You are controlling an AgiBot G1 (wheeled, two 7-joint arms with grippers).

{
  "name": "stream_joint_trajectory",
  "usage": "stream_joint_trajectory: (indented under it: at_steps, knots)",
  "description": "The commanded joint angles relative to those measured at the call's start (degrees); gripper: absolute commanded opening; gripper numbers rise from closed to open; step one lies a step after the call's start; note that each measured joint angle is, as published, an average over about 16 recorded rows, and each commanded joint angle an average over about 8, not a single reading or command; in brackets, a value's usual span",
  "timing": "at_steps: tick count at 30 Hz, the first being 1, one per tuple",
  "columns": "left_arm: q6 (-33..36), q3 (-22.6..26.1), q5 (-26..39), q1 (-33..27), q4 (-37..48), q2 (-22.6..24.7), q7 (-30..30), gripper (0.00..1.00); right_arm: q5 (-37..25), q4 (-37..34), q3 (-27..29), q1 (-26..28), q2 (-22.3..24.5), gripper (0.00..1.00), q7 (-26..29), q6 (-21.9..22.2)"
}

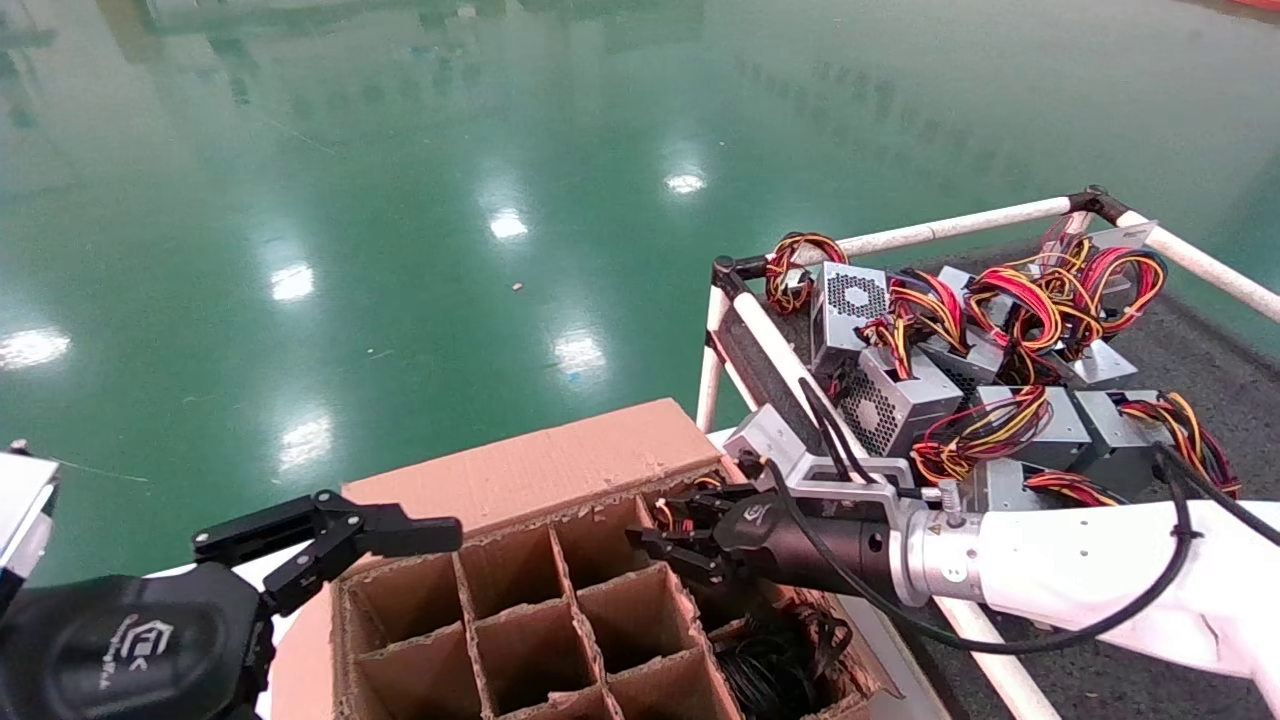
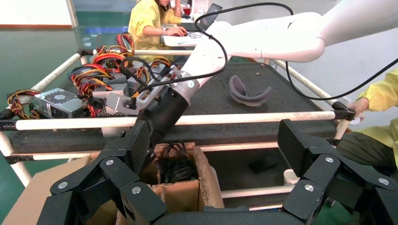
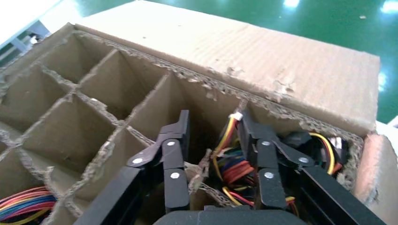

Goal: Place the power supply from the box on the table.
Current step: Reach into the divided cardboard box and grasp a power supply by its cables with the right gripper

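Observation:
The box point(image 1: 520, 470) is a brown carton with a grid of cells, low in the head view. My right gripper point(image 1: 668, 540) reaches into its back right cell. In the right wrist view this gripper point(image 3: 213, 140) is open, its fingers point(image 3: 174, 154) straddling a torn divider and the coloured wire loop of a power supply point(image 3: 237, 171). That unit's metal body is hidden in the cell. The table point(image 1: 1200, 350) at the right holds several power supplies point(image 1: 895, 400). My left gripper point(image 1: 330, 540) hangs open and empty at the box's left edge, also visible in the left wrist view point(image 2: 213, 145).
A tangle of black cable point(image 1: 775, 655) fills the box's near right cell. White pipe rails point(image 1: 950, 228) edge the table. More coloured wires point(image 3: 19, 206) lie in another cell. A grey curved piece point(image 2: 248, 91) lies on the table; people in yellow point(image 2: 150, 18) sit beyond it.

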Motion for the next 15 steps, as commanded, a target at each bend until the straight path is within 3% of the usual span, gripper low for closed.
stream_joint_trajectory:
  at_steps: [1,15]
  knots:
    - [0.0,0.0,0.0,0.0,0.0,0.0,0.0,1.0,-0.35,-0.2,-0.16,0.04,-0.25,0.0,0.49,0.5]
    - [0.0,0.01,0.0,0.0,0.0,0.0,0.0,1.0,1.42,1.87,1.0,-1.01,1.12,0.0,5.22,1.27]
